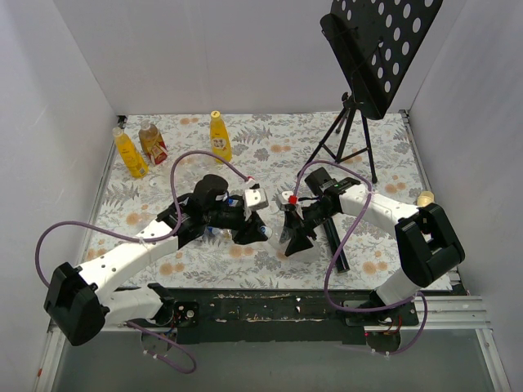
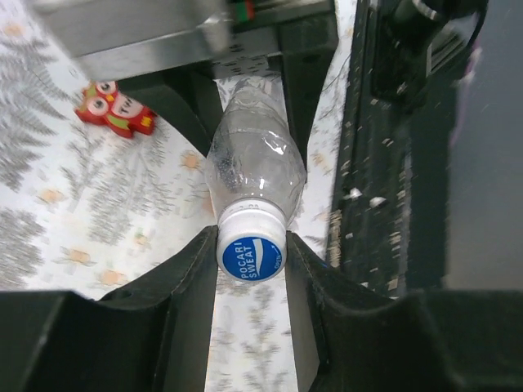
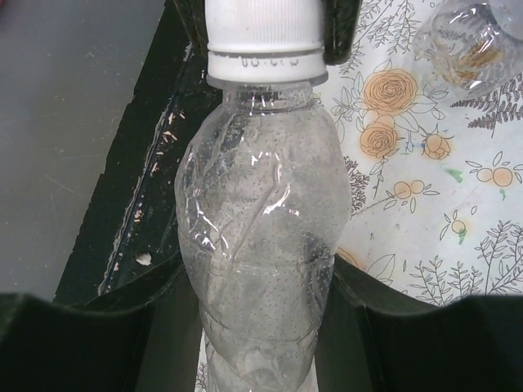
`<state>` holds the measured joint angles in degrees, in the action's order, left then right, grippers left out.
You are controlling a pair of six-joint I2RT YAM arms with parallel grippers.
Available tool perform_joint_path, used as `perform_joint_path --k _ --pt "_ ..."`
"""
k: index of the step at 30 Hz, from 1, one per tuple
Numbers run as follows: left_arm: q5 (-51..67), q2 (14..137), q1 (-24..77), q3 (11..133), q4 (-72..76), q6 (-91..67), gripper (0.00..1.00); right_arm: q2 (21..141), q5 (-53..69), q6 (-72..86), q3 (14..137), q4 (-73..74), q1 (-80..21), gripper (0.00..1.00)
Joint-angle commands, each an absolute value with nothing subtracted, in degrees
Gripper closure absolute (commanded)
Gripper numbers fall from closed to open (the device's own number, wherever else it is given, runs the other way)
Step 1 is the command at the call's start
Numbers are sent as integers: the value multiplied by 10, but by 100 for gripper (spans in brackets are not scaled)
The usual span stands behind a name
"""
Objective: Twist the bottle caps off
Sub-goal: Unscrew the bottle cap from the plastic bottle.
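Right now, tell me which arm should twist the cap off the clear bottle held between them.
Left. Its jaws sit either side of the cap, flush against it, while the right jaws clamp the bottle by its body and steady it. The left wrist probably only needs to turn.

The flower-printed surface (image 1: 278,135) carries, toward its far edge, a yellow bottle (image 1: 131,155), a brown bottle (image 1: 153,144) and a second yellow bottle (image 1: 219,136) — a black tripod (image 1: 350,118) stands at far right, and a red owl toy (image 2: 114,108) lies on the print
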<state>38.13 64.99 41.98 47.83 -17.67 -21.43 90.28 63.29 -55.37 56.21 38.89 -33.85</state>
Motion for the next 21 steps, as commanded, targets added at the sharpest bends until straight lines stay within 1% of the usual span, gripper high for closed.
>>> perform_joint_path --k 1,4,7,8,12,15,17,21 --pt "376 655 396 515 -164 -460 100 905 623 -563 568 388 -343 93" --pt "354 655 396 512 -171 -643 100 906 621 -558 567 385 -344 93" --pt "266 626 401 499 -184 -829 100 911 619 -556 568 383 -345 93" --pt "245 621 411 507 -197 -865 100 911 619 -557 569 383 -347 93" --pt "129 655 485 575 -275 -967 100 917 614 -555 570 382 -352 93" --pt "39 706 557 631 -326 -1006 100 918 611 -555 569 381 -352 93" --pt "-18 734 570 662 -368 -1043 100 917 609 -554 569 381 -352 93" --pt "-44 716 570 645 -369 -1136 100 917 607 -553 568 380 -352 93"
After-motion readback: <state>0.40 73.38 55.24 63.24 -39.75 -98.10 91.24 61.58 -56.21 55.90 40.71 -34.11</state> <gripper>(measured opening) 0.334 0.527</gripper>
